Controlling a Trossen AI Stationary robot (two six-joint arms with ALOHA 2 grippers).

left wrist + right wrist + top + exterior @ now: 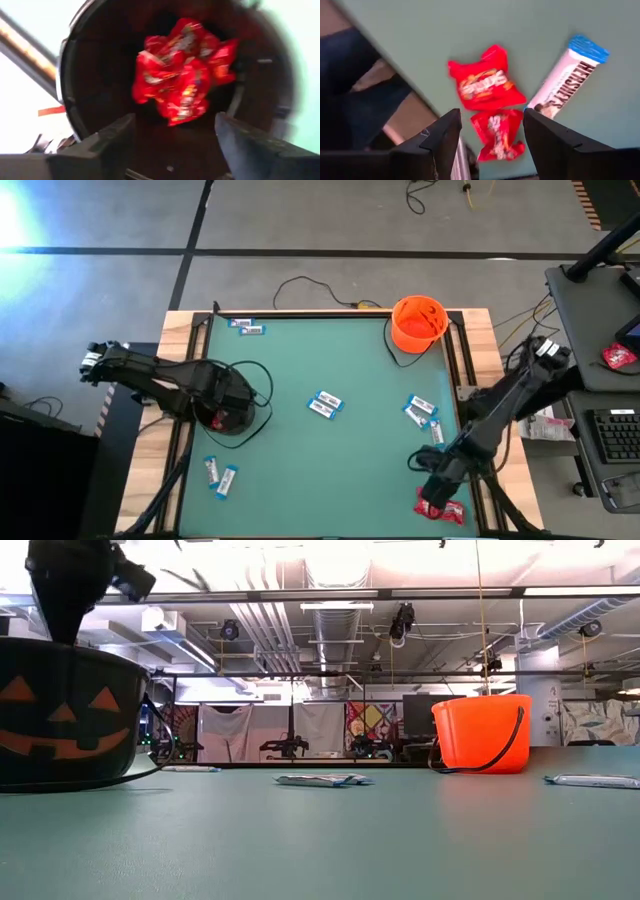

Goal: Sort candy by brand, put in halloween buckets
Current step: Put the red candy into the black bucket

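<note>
Over the black bucket (232,402) at the left of the tabletop (340,450) hangs my left tool (175,132), its fingers spread wide with nothing between them. Below it, inside the bucket, lies a heap of red packets (182,70).

At the near right corner my right tool (490,127) hovers just above 2 red packets (485,85) lying near the tabletop's edge, with 1 white-and-blue bar (565,80) just beside them. Its fingers stand apart around the nearer packet (499,134), and I cannot tell whether they touch it.

The orange bucket (418,323) stands at the far right corner, upright, with its dark handle down.

White-and-blue bars lie scattered flat on the tabletop: 2 by the far edge toward the left (246,327), 2 touching near the middle (326,405), 2 at the near left (220,475), and a few on the right (422,412) between the orange bucket and my right tool.

In the low view the black bucket shows a painted orange pumpkin face (62,720), and my left arm reaches down behind its rim.
</note>
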